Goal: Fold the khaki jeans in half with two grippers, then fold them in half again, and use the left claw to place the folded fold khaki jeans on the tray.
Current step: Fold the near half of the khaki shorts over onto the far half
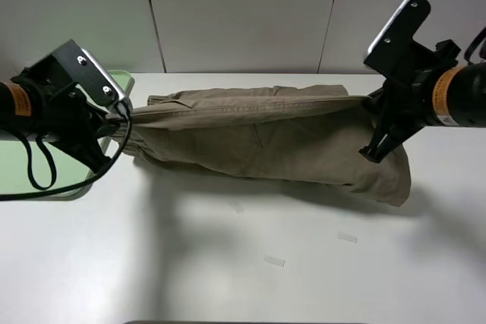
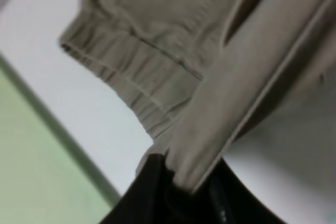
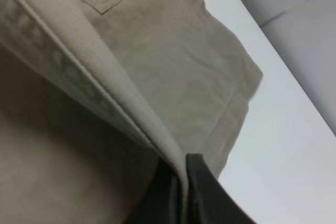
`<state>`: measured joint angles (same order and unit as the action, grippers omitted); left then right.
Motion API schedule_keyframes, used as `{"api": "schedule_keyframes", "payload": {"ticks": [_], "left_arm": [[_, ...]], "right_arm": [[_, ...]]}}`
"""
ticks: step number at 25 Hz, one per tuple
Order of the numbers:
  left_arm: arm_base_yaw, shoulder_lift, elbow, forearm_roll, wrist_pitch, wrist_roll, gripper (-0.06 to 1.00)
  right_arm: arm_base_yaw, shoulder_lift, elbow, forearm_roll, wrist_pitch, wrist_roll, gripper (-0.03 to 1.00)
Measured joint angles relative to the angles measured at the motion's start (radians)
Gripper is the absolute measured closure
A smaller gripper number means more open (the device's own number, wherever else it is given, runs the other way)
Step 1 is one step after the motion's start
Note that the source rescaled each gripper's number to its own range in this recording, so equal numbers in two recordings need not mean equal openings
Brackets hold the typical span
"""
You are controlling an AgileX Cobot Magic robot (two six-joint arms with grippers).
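Khaki jeans (image 1: 266, 142) stretch taut between left hand (image 1: 121, 114) and right hand (image 1: 374, 105).

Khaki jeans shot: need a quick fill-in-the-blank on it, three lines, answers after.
1. The left gripper and the right gripper hold the khaki jeans stretched ____ them.
2. The tray is pale ____ in colour.
3. The gathered waistband of the jeans shows in the ____ wrist view.
Missing words: between; green; left.
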<state>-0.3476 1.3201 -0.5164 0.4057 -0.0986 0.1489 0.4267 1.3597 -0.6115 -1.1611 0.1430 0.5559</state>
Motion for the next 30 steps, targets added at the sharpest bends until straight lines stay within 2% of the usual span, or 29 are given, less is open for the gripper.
{"api": "schedule_keyframes", "payload": {"ticks": [5, 9, 14, 23, 25, 26, 27, 29, 30], "left_arm": [[0.071, 0.005, -0.014, 0.002, -0.089, -0.006, 0.83], [0.109, 0.039, -0.031, 0.009, -0.119, 0.004, 0.83], [0.18, 0.16, -0.065, 0.022, -0.185, 0.011, 0.83], [0.259, 0.253, -0.085, 0.081, -0.423, 0.013, 0.83], [0.271, 0.255, -0.087, 0.094, -0.463, 0.014, 0.78], [0.279, 0.255, -0.088, 0.092, -0.471, 0.014, 0.71], [0.291, 0.255, -0.088, 0.074, -0.465, 0.014, 0.64], [0.321, 0.255, -0.088, 0.023, -0.432, 0.012, 0.46], [0.327, 0.255, -0.088, 0.013, -0.427, 0.012, 0.38]], "right_arm": [[-0.005, 0.164, -0.118, -0.014, -0.01, 0.004, 0.97], [-0.005, 0.24, -0.194, -0.015, -0.002, 0.004, 0.97], [-0.017, 0.316, -0.311, -0.019, 0.002, 0.02, 0.97], [-0.153, 0.343, -0.353, -0.034, -0.201, 0.11, 0.97], [-0.176, 0.343, -0.353, -0.034, -0.233, 0.114, 0.96], [-0.185, 0.343, -0.353, -0.034, -0.221, 0.118, 0.92], [-0.198, 0.343, -0.353, -0.033, -0.2, 0.123, 0.85], [-0.231, 0.347, -0.353, -0.026, -0.113, 0.127, 0.63], [-0.241, 0.351, -0.353, -0.024, -0.096, 0.13, 0.48]]}}
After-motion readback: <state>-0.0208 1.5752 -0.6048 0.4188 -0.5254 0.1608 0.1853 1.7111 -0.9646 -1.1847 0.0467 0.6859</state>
